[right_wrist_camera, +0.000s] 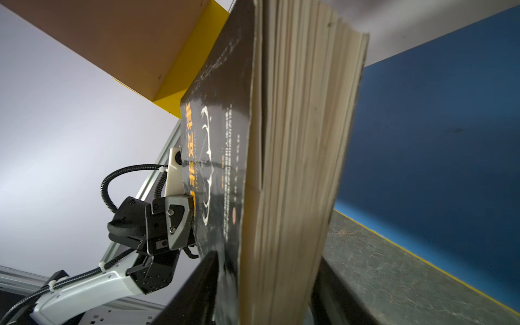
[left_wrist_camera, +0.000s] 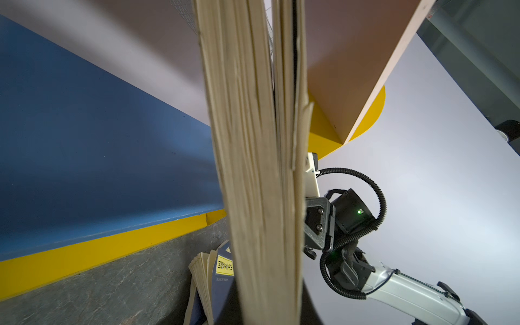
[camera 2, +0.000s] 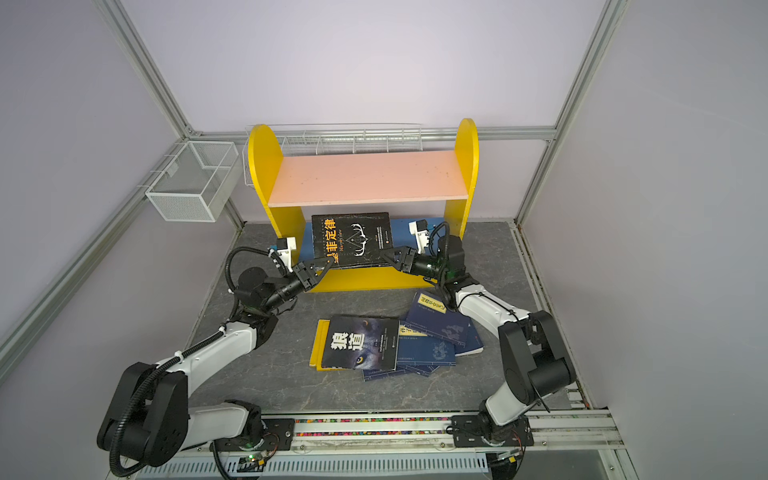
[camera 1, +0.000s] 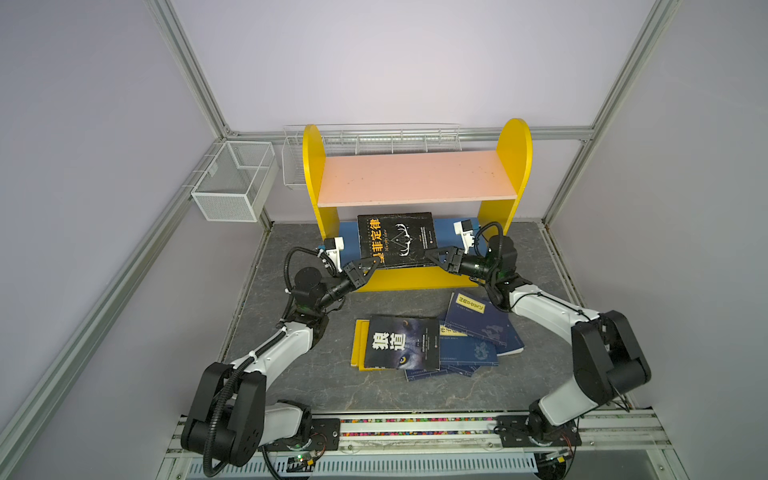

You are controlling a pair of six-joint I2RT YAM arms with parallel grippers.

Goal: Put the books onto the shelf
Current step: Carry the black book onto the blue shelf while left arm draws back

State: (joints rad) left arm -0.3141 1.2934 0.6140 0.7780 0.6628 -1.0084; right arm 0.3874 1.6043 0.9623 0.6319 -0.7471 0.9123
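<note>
Soft even light, blurred wrist close-ups

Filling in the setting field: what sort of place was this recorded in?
Most likely a robotics lab test cell, not a home: aluminium frame posts with plain lilac panels enclose it, two robot arms are mounted on a front rail, and the shelf looks like a staged prop.

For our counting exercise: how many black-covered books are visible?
2. The orange-titled book stands at the shelf, between left claw and right claw; the wolf-eye book tops the pile on the table. Others may hide beneath.
</note>
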